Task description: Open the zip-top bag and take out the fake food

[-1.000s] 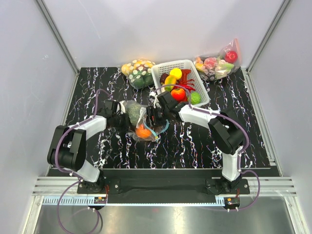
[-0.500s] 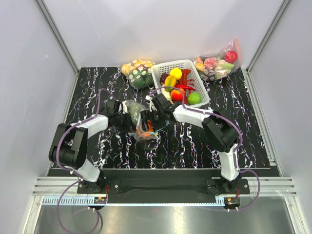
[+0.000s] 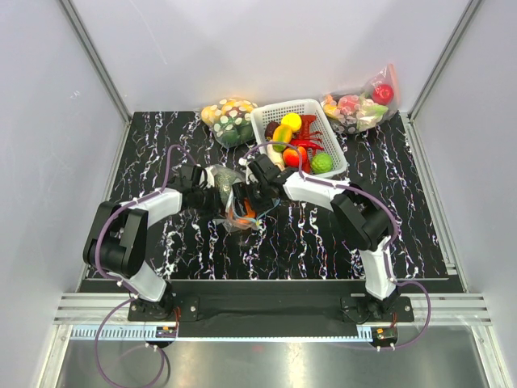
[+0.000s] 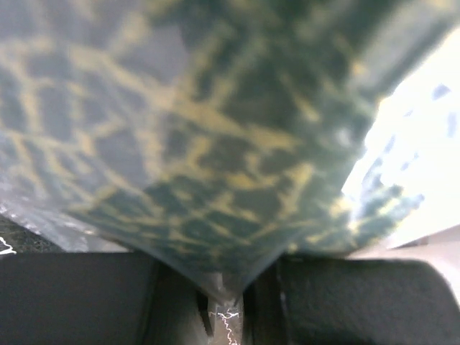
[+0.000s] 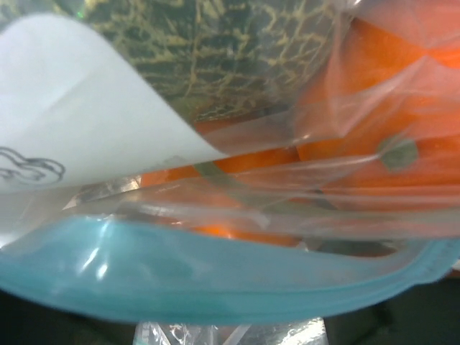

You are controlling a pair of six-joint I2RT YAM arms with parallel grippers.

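The zip-top bag [image 3: 233,196] lies at mid-table between my two grippers. Its fake food shows through the plastic: a dark green bumpy ball [image 3: 220,183] and an orange fruit [image 3: 241,217]. My left gripper [image 3: 208,196] is shut on the bag's left end. In the left wrist view the jaws [image 4: 226,305] pinch clear plastic, and the green ball [image 4: 215,129] fills the frame. My right gripper [image 3: 255,197] is pressed against the bag's right side. In the right wrist view [image 5: 230,332] its fingers stand apart at the bottom edge. The teal zip strip [image 5: 215,277] runs just beyond them, with the orange fruits [image 5: 374,93] behind.
A white basket [image 3: 266,115] of mixed produce stands behind the right gripper. A bag of yellow-and-white spotted items [image 3: 229,120] lies to its left. A bag with a red apple [image 3: 362,105] lies at the back right. Grey walls enclose the black marbled table [image 3: 323,234].
My right gripper has moved left and pushed closer into the bag's mouth. The teal strip that hung out beside it still shows. My left gripper has kept its hold.
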